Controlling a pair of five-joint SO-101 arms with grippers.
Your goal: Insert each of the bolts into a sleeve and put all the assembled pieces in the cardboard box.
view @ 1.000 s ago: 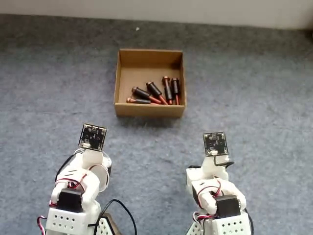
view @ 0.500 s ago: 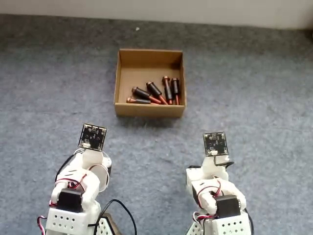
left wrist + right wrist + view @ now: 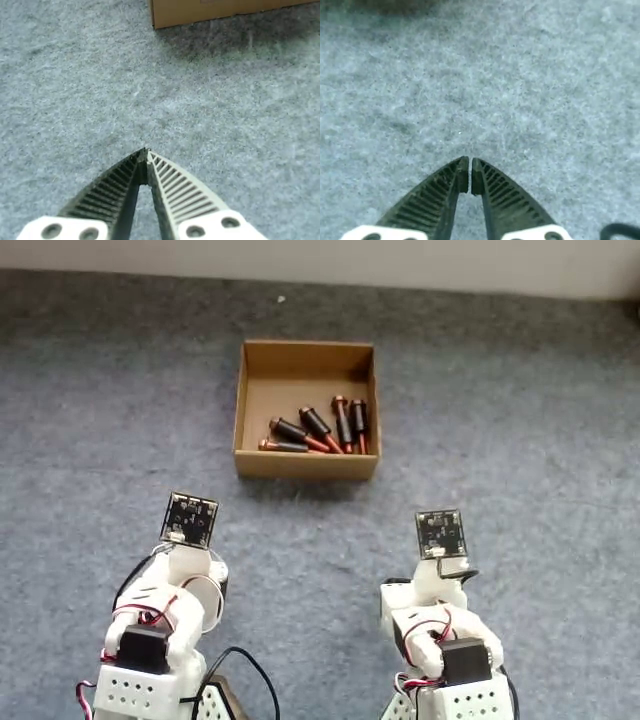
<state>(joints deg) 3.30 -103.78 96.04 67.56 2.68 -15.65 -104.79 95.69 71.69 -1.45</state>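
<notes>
The cardboard box (image 3: 255, 400) stands on the grey carpet at the middle back, and its near wall (image 3: 220, 10) also appears in the left wrist view. Inside it lie several assembled pieces (image 3: 318, 427), copper bolts in black sleeves, heaped toward the front right corner. Both arms sit folded near the front edge, well short of the box. My left gripper (image 3: 146, 151) is shut over bare carpet with nothing in it. My right gripper (image 3: 470, 161) is likewise shut and holds nothing.
Grey carpet (image 3: 520, 440) covers the whole work surface. A pale wall strip (image 3: 400, 260) runs along the far edge. A black cable (image 3: 245, 665) loops by the left arm's base.
</notes>
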